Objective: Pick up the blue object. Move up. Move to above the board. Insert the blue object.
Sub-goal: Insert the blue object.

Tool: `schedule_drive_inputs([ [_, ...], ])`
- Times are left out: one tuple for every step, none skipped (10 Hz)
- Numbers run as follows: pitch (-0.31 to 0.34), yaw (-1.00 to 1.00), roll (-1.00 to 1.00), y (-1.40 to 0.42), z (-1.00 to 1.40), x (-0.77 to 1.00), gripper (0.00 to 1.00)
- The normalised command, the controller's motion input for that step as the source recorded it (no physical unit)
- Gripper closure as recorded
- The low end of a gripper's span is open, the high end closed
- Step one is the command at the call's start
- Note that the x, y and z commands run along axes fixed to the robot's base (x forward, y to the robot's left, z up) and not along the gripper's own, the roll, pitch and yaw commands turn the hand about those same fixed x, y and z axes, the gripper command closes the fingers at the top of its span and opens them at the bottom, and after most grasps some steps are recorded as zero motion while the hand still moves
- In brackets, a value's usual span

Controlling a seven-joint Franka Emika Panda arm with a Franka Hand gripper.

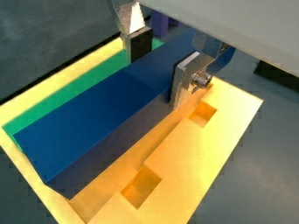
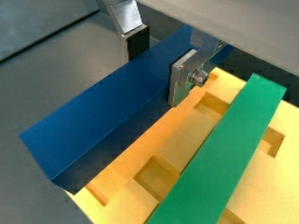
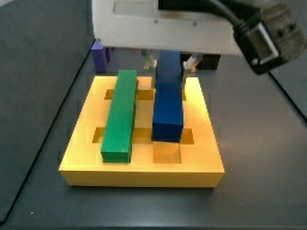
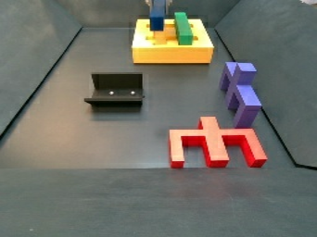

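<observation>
My gripper (image 1: 162, 66) is shut on the blue object (image 1: 100, 118), a long blue bar held level between the silver fingers (image 2: 184, 77). In a side view the gripper (image 3: 168, 65) holds the blue object (image 3: 168, 99) over the yellow board (image 3: 142, 166), along a groove beside the green bar (image 3: 120, 121). The bar's lower edge is still above the board's top; it does not sit in the groove. Open rectangular cut-outs (image 2: 158, 175) show on the board (image 2: 122, 188). The other side view shows the blue object (image 4: 158, 23) above the far board (image 4: 173, 56).
The green bar (image 2: 222, 157) lies in a board groove close to the blue object. The dark fixture (image 4: 115, 90) stands left of the middle of the floor. Purplish blocks (image 4: 242, 93) and a red piece (image 4: 217, 143) lie at the right. A purplish block (image 3: 100, 56) stands behind the board.
</observation>
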Motion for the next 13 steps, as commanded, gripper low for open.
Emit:
schedule_drive_inputs([
  [0.0,0.01,0.09,-0.15,-0.26,0.0,1.0],
  [-0.019,0.04,0.15,-0.24,-0.4,0.0,1.0],
  [0.0,0.07,0.16,-0.21,-0.47,0.13,1.0],
  [0.0,0.09,0.23,-0.17,-0.45,0.12,1.0],
  [0.05,0.04,0.26,0.0,-0.29,0.28,1.0],
  [0.007,0.23,0.31,0.0,-0.17,0.01,1.0],
  [-0.01,0.22,0.29,0.0,-0.16,0.0,1.0],
  [0.0,0.21,0.23,0.0,-0.12,0.0,1.0],
  [-0.037,0.25,0.2,0.0,-0.1,-0.08,1.0],
  [-0.027,0.11,0.03,0.0,-0.19,0.01,1.0],
  [-0.001,0.01,0.01,0.0,-0.28,0.11,1.0],
  [-0.056,0.0,0.02,0.0,-0.3,0.0,1.0],
  [-0.061,0.0,0.01,-0.01,-0.29,-0.08,1.0],
])
